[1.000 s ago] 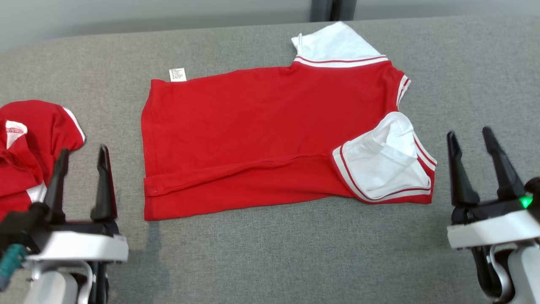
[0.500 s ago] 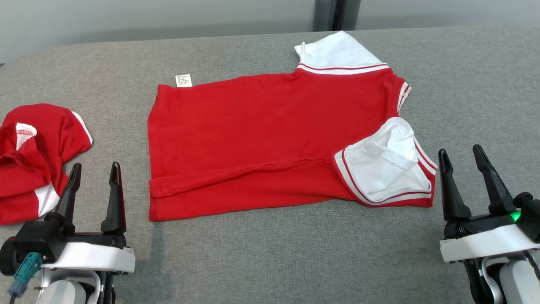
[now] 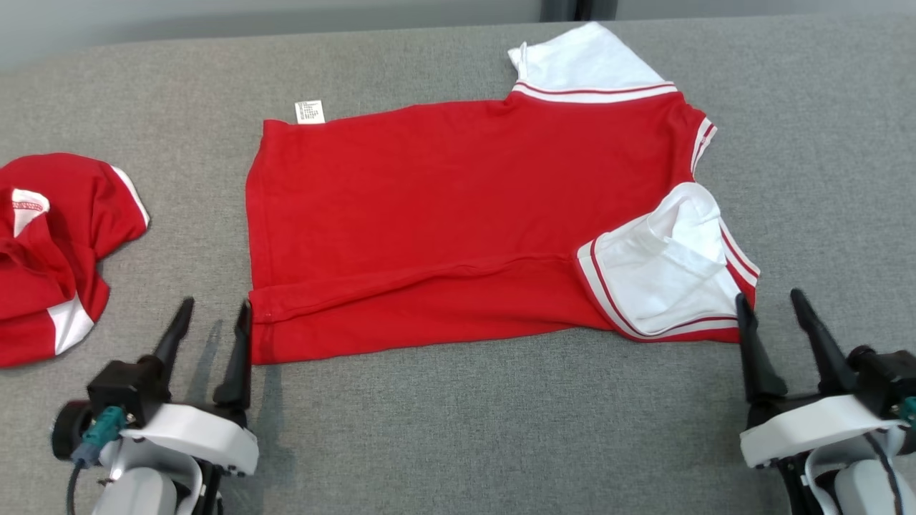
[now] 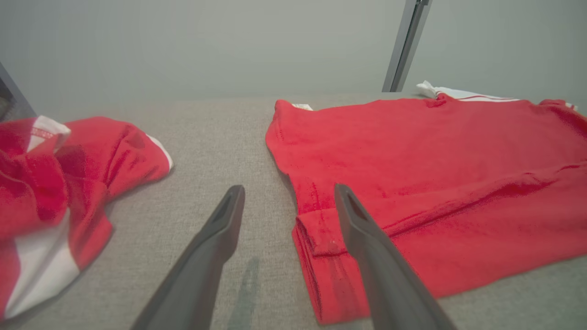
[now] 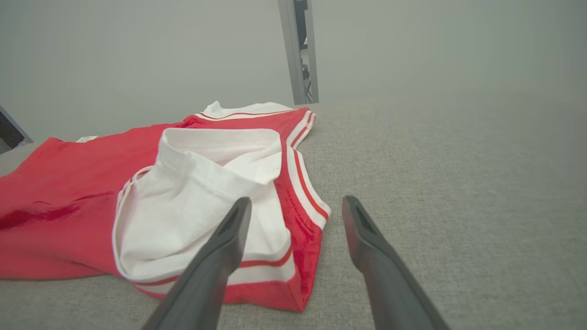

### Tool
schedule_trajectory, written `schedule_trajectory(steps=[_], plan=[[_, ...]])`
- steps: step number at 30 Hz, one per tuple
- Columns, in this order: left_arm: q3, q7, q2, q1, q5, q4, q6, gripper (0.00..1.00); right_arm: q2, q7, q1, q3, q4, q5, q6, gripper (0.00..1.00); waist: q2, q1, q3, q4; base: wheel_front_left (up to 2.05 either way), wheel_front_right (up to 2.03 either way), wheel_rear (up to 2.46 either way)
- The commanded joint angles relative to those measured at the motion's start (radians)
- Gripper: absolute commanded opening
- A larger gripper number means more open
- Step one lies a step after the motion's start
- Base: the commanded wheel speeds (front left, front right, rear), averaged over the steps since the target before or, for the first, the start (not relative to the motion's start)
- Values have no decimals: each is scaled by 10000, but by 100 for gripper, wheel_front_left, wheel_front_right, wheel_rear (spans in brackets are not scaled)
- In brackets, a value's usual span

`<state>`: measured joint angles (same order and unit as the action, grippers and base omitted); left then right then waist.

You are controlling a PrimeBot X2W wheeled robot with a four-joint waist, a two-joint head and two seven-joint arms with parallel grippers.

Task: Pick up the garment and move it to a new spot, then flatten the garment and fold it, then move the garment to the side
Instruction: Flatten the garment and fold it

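Observation:
A red garment [image 3: 444,214] with white striped sleeves lies spread on the grey table [image 3: 465,429], its near edge folded over in a long strip. My left gripper [image 3: 215,311] is open and low at the garment's near left corner [image 4: 321,247], which sits between its fingers [image 4: 362,229] in the left wrist view. My right gripper [image 3: 767,300] is open beside the near white sleeve [image 3: 665,275], its left finger [image 5: 229,238] over the sleeve's striped hem [image 5: 302,270]. Neither gripper holds anything.
A second red and white garment [image 3: 50,243] lies crumpled at the table's left edge, also seen as a heap [image 4: 59,178] left of my left fingers. A small white label [image 3: 309,111] sticks out at the far left corner. A grey post [image 5: 300,50] stands behind the table.
Both grippers have dropped lower and moved inward to the garment's near corners. The head camera has shifted a little; the garment itself lies as before.

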<state>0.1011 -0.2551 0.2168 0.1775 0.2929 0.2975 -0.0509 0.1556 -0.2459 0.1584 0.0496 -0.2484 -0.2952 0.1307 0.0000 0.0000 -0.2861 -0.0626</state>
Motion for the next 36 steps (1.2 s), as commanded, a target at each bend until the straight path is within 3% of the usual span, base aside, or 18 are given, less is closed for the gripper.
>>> schedule_trajectory(steps=[1,14,15,16,17,18,19,20,28,36], plan=[[94,100,-61,14,173,514,-131,100,-50,78,7,102,-430,-45,1,100,0,0,-185,35,0,0,0],[517,664,-439,783,1117,2761,-625,100,-136,100,833,866,-2049,-604,-1,100,0,0,-656,-75,0,0,0],[594,784,-431,855,1167,2910,-665,100,-112,98,892,912,-2138,-652,1,64,0,0,-666,-78,0,0,0],[650,903,-456,919,1318,3057,-689,100,-103,107,943,972,-2206,-735,-1,48,0,0,-674,-79,0,0,0],[704,1012,-481,994,1443,3183,-709,95,-88,122,979,1043,-2259,-806,1,40,0,0,-678,-74,0,0,0],[798,1172,-452,1052,1521,3313,-745,77,-68,123,1011,1107,-2305,-869,1,23,0,0,-676,-61,0,0,0],[877,1321,-446,1101,1672,3450,-766,44,-41,119,1037,1151,-2343,-939,-1,0,0,0,-673,-44,0,0,0],[942,1418,-462,1122,1758,3538,-760,0,-15,124,1055,1186,-2382,-1009,-2,0,0,0,-667,-25,0,0,0],[1169,1734,-298,1129,3226,3018,-785,0,204,-2,491,1353,-1644,-1498,-2,0,0,0,-591,48,0,0,0],[1103,2195,609,502,4187,1502,-788,0,144,99,-933,918,202,-1390,-1,0,0,0,-505,108,0,0,0]])
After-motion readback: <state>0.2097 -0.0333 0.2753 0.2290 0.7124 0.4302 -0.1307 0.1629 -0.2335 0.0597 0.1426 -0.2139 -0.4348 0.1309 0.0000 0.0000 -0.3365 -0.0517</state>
